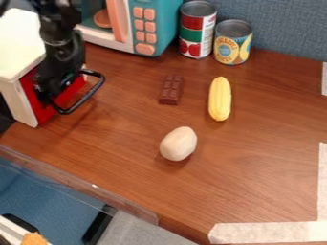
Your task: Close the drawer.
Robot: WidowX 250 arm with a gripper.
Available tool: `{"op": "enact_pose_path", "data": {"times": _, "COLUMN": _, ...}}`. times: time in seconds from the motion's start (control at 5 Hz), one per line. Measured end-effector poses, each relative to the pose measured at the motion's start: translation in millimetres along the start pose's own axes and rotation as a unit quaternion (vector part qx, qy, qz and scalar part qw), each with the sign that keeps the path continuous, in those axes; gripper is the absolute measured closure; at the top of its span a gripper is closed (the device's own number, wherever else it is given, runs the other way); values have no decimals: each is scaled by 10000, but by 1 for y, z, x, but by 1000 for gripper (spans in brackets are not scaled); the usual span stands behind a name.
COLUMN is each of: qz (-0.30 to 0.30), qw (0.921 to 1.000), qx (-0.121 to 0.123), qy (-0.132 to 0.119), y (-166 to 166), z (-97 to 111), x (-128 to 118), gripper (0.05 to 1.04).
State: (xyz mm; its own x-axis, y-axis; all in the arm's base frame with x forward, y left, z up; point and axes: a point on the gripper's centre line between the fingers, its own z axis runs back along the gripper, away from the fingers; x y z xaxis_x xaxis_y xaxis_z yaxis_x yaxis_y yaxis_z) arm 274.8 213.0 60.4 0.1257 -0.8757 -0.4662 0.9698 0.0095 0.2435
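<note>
Well, the drawer [42, 113] is at the left, its red front facing right and toward the near side, set in a white cabinet [14, 40]. How far it stands out of the cabinet I cannot tell, since the arm covers much of it. A black handle [87, 97] loops out from the front over the table [256, 165].

The gripper [48, 93] hangs down right at the red front, on the inner side of the handle's loop. Whether it is spread or pressed together, I cannot tell; nor can I tell if it touches the front.

Beyond the cabinet, to the right, is a teal toy microwave [163, 24] with a pink handle and pink buttons. Two cans come next: one red and green [197, 29], then one yellow and blue [233, 44], both upright near the grey-blue wall [281, 26].

Nearer, a brown chocolate bar [171, 90] lies flat, with a yellow corn cob [220, 99] to its right. A pale, egg-like thing [178, 143] lies closer to the front.

White tape [268, 232] marks the near right corner, and a clear strip [80, 186] runs along the near left edge.
</note>
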Motion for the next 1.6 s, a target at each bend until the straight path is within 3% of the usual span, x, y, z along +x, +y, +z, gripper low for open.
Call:
{"op": "enact_pose_path", "data": {"times": 0.2, "qz": -179, "qw": 9998, "qx": -24, "qy": 70, "y": -1, "z": -1, "x": 4, "gripper": 82}}
{"op": "enact_pose_path", "data": {"times": 0.4, "qz": -367, "qw": 9990, "qx": 263, "qy": -37, "y": 0, "z": 3, "x": 14, "gripper": 82}}
{"op": "enact_pose_path", "data": {"times": 0.6, "qz": -501, "qw": 9974, "qx": 314, "qy": -420, "y": -9, "z": 11, "x": 28, "gripper": 83}}
{"op": "enact_pose_path", "data": {"times": 0.8, "qz": 37, "qw": 9939, "qx": 551, "qy": -959, "y": -11, "z": 39, "x": 34, "gripper": 83}}
{"op": "enact_pose_path", "data": {"times": 1.0, "qz": 1267, "qw": 9792, "qx": 922, "qy": -1289, "y": -3, "z": 91, "x": 32, "gripper": 83}}
{"op": "enact_pose_path", "data": {"times": 1.2, "qz": 2562, "qw": 9561, "qx": 553, "qy": -1314, "y": 0, "z": 118, "x": 40, "gripper": 83}}
{"op": "enact_pose_path", "data": {"times": 1.4, "qz": 3617, "qw": 9224, "qx": -509, "qy": -1252, "y": 12, "z": 139, "x": 48, "gripper": 83}}
{"op": "enact_pose_path", "data": {"times": 1.6, "qz": 4487, "qw": 8634, "qx": -1945, "qy": -1242, "y": 23, "z": 162, "x": 73, "gripper": 83}}
